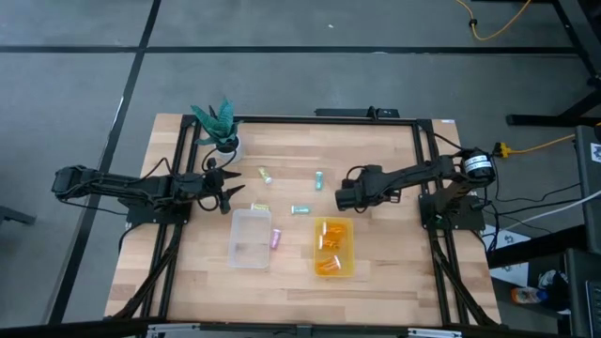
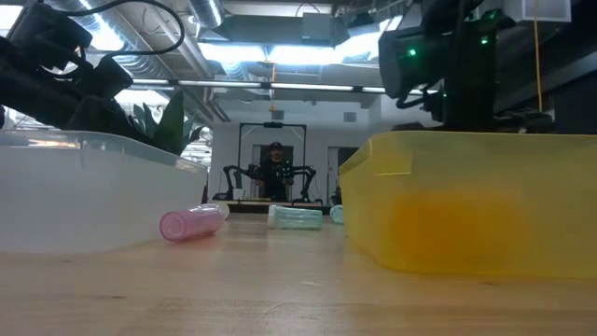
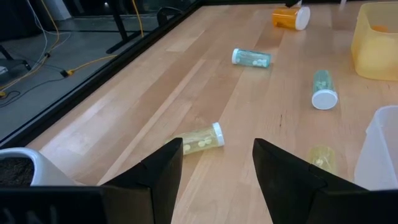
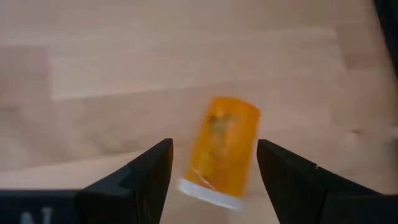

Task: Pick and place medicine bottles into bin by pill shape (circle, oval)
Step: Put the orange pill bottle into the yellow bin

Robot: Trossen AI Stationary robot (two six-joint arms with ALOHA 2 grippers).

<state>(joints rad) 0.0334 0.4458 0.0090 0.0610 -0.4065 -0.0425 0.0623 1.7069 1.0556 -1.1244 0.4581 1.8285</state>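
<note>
Several small medicine bottles lie on their sides on the wooden table: a yellow-green one (image 1: 266, 176), a teal one (image 1: 320, 178), a pale yellow one (image 1: 260, 207), a teal one (image 1: 300, 209) and a pink one (image 1: 276, 238). My left gripper (image 1: 225, 194) is open and empty, with the yellow-green bottle (image 3: 200, 139) just ahead of it. My right gripper (image 1: 340, 197) is open over an orange bottle with a white cap (image 4: 224, 149). That bottle lies on the table between the fingers with a gap on each side, and it also shows in the left wrist view (image 3: 290, 17).
A clear bin (image 1: 250, 237) and a yellow bin (image 1: 346, 268) holding orange bottles stand side by side at the table's near middle. The pink bottle (image 2: 191, 224) lies between them. A potted green plant (image 1: 218, 127) stands at the far left, close behind my left gripper.
</note>
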